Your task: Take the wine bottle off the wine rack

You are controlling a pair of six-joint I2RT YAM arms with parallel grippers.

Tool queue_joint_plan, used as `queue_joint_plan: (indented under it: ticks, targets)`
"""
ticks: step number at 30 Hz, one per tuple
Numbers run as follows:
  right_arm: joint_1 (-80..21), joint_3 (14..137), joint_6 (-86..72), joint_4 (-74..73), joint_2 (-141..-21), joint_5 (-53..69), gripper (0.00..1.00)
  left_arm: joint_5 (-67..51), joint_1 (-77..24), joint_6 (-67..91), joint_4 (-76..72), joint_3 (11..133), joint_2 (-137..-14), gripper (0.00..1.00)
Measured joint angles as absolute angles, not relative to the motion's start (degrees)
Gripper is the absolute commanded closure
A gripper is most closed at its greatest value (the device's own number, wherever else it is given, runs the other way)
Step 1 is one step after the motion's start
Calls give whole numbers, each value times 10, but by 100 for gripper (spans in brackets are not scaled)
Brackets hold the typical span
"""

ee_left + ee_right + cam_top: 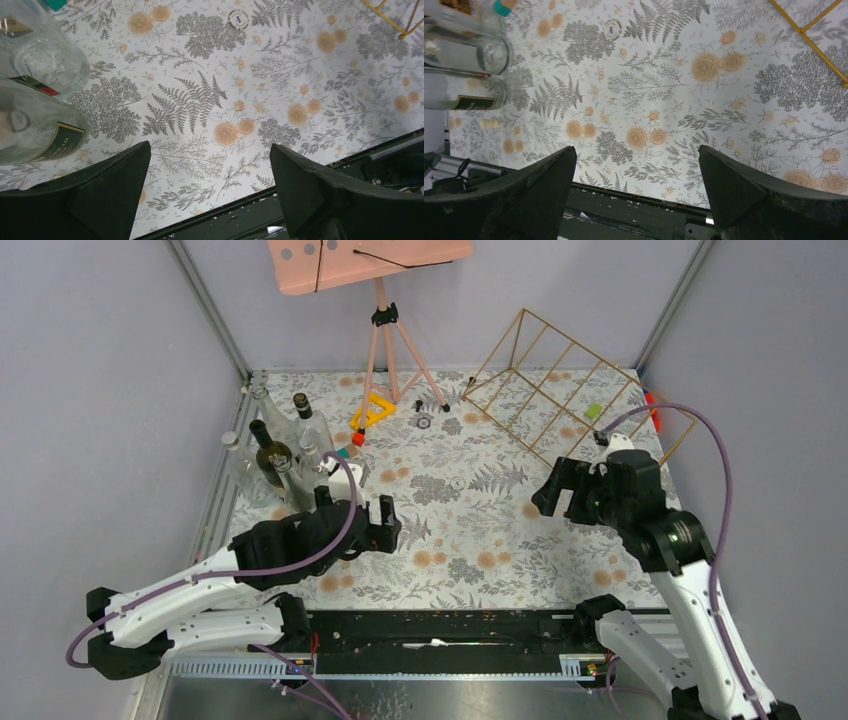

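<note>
Left hand point(207, 148) and right hand point(636, 148) both released, empty, over worktop point(480, 530). Wine rack point(556, 400) at far-right corner, no bottle seen in it; bottles point(275, 455) stand upright by left hand. Glass: rigid, slick, breakable, prob. heavy; grip neck.

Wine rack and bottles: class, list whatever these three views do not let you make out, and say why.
Wine rack: both wrist views show only a gold corner, cut by the frame edge.
Bottles: overlapping in the top view, so their count is unsure; labels cut off in wrist views.
Small round object: too small to identify.
</note>
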State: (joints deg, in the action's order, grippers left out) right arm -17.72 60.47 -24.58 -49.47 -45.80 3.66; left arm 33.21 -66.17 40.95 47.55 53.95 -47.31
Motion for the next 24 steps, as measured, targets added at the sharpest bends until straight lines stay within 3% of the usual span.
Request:
queue_joint_plan:
  ticks: [11,24]
  targets:
    - [-177,676,-178,-533,-346,37,0,354,-662,399,510,627,-453,1]
    - [-177,567,-158,-454,-199,-31,0,369,-662,380,516,630,-385,1]
